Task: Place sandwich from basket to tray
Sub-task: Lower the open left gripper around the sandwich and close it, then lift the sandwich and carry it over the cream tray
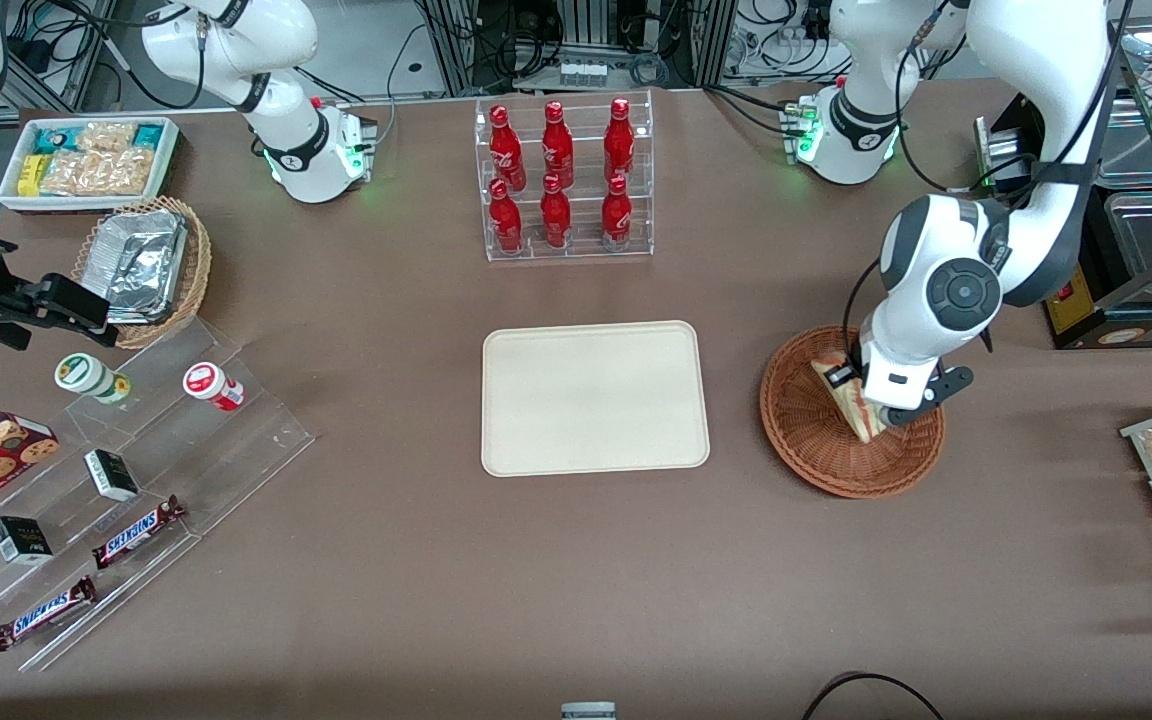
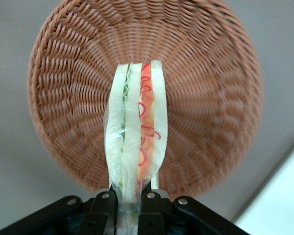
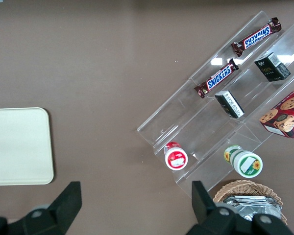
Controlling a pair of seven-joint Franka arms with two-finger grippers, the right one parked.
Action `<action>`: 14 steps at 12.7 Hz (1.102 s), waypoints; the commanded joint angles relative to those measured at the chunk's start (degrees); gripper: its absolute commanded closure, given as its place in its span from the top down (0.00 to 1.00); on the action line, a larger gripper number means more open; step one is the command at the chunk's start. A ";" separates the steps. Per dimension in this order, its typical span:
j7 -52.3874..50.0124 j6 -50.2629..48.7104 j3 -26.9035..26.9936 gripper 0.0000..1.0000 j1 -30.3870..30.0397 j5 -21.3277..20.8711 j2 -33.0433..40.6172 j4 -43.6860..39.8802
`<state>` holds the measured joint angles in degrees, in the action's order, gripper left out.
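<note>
Arm pose: the working arm bends down over the basket (image 1: 851, 412), wrist pointing down, with the gripper (image 1: 871, 408) just above the basket's bowl.
Gripper state: fingers (image 2: 149, 205) pinch the sandwich (image 2: 135, 129) at one end, bread faces pressed between them.
Sandwich position: held over the basket, its cut edge facing the wrist camera; whether it touches the wicker cannot be told.
Tray: the tray (image 1: 595, 397) lies flat beside the basket, toward the parked arm's end, and carries nothing.
Wrist view only: filling layers show clearly, green along one slice, red-orange along the other, with a glossy wrap over the bread.
Front view only: the arm hides part of the sandwich; a long pale wedge shows.
Readable writing: "SNICKERS" on two bars (image 1: 139, 531) on the clear stepped stand (image 1: 166, 470), well apart from the basket.
</note>
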<state>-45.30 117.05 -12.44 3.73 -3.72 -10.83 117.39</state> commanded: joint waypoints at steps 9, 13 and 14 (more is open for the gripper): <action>-2.93 -7.37 -20.23 0.07 0.23 -3.48 -12.43 -18.13; -10.41 -5.44 -24.82 0.06 3.37 -10.60 -20.35 -25.17; -11.90 -4.82 -24.56 0.06 5.74 -11.39 -22.02 -26.93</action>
<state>-53.39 112.03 -36.44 5.59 -12.35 -28.27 95.66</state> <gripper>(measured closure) 0.863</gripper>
